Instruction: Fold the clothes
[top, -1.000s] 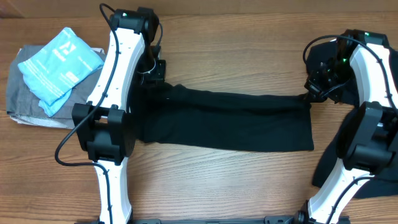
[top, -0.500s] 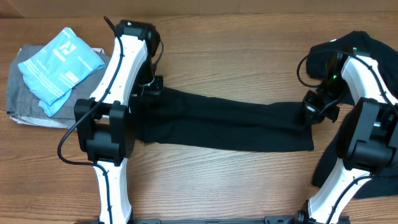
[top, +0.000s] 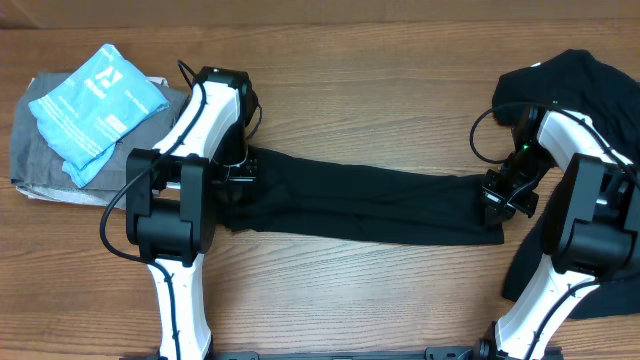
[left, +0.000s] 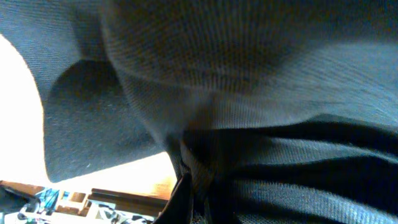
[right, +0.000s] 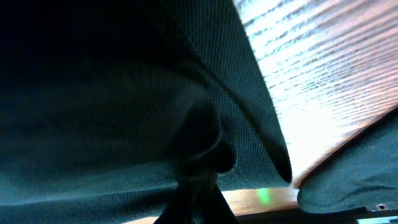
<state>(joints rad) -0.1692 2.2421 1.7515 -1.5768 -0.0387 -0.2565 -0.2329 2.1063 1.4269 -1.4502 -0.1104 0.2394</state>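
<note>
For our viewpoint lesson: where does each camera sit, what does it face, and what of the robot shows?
Overhead: above, facing down at the long black fabric garment; white left arm and right arm show.
Left wrist: pressed against that cloth; jaw tips showing.
Right wrist: same, brown wooden table beyond.
Shared: all see the garment.

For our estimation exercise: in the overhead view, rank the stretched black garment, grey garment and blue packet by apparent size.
Largest: black garment.
Then grey garment and blue packet, alike; the packet covers part of the grey one, so unranked.
</note>
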